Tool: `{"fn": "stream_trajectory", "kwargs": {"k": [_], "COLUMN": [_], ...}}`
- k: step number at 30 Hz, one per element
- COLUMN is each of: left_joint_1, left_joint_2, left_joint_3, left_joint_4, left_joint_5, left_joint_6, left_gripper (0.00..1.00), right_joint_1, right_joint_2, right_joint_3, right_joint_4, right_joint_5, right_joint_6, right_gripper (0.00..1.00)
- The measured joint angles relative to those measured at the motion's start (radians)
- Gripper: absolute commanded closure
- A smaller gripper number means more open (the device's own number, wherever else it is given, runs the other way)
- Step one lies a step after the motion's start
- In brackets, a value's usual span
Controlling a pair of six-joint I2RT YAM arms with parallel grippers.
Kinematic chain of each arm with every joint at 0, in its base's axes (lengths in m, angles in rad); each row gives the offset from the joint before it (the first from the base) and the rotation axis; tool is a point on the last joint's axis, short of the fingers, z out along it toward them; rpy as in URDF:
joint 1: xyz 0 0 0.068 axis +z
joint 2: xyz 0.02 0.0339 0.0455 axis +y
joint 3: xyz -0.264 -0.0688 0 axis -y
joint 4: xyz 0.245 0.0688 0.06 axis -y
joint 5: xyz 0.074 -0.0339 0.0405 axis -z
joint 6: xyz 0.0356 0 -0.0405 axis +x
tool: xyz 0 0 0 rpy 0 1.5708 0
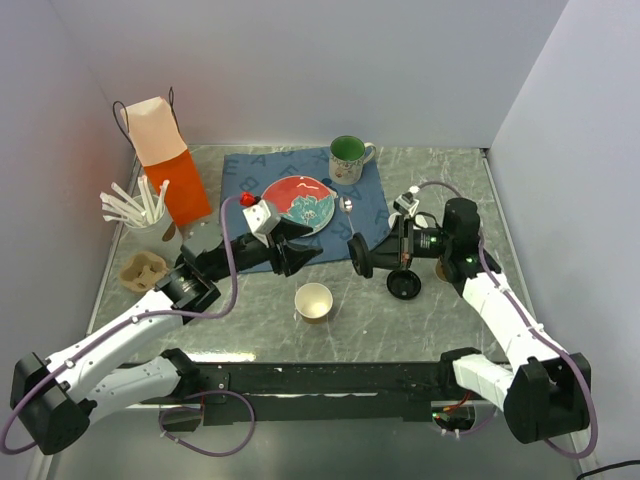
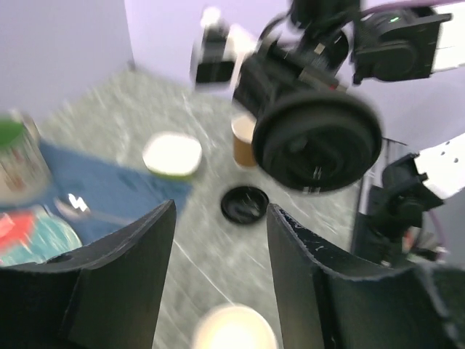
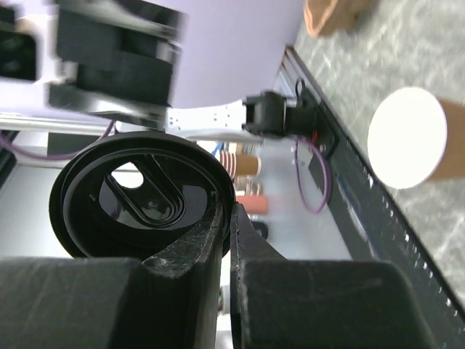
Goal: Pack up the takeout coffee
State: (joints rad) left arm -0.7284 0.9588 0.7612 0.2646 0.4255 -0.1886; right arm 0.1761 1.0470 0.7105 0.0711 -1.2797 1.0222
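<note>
No lidded cup shows, so the takeout coffee is without a lid. A lidless tan paper cup (image 1: 313,301) (image 2: 236,331) (image 3: 410,138) stands near the table's front. My right gripper (image 1: 368,256) (image 3: 227,218) is shut on the rim of a black lid (image 1: 357,256) (image 3: 142,193) (image 2: 317,142), held on edge in the air. My left gripper (image 1: 296,258) (image 2: 221,212) hovers open above and behind the lidless cup, with nothing between its fingers. A second black lid (image 1: 404,285) (image 2: 245,203) lies flat on the table. Another brown cup (image 2: 244,145) stands partly hidden behind the right gripper.
An orange paper bag (image 1: 165,160) stands at the back left beside a cup of white sticks (image 1: 140,210) and a pulp cup carrier (image 1: 143,268). A blue cloth (image 1: 240,175) carries a red plate (image 1: 300,200), a spoon (image 1: 349,206) and a green mug (image 1: 348,158).
</note>
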Motion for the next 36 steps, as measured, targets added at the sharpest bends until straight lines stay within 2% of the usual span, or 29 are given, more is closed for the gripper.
{"fn": "stream_trajectory", "kwargs": {"k": [5,12,23,27,28,32,33,36], "left_joint_1": [-0.029,-0.117,-0.161,-0.170,-0.172,-0.179,-0.179,-0.181], "left_joint_2": [0.011,0.047,0.138,0.150,0.150,0.149,0.149,0.149], "left_joint_3": [0.005,0.016,0.042,0.042,0.042,0.045,0.045,0.045], "left_joint_4": [0.088,0.100,0.132,0.133,0.133,0.133,0.131,0.111], "left_joint_5": [0.047,0.080,0.047,0.047,0.046,0.034,0.029,0.019], "left_joint_6": [0.153,0.298,0.386,0.402,0.409,0.431,0.435,0.449], "left_gripper": [0.40,0.42,0.50,0.64,0.70,0.82,0.89,0.99], "right_joint_1": [0.018,0.045,0.090,0.096,0.097,0.103,0.106,0.111], "right_joint_2": [0.033,0.052,0.083,0.091,0.092,0.095,0.096,0.100], "right_joint_3": [0.016,0.019,0.041,0.041,0.041,0.041,0.041,0.042], "right_joint_4": [-0.113,-0.127,-0.133,-0.139,-0.140,-0.147,-0.148,-0.170], "right_joint_5": [-0.013,-0.016,-0.016,-0.016,-0.016,-0.019,-0.020,-0.024], "right_joint_6": [-0.053,-0.052,-0.055,-0.061,-0.063,-0.071,-0.074,-0.085], "right_gripper": [0.93,0.94,0.94,0.94,0.94,0.94,0.94,0.91]}}
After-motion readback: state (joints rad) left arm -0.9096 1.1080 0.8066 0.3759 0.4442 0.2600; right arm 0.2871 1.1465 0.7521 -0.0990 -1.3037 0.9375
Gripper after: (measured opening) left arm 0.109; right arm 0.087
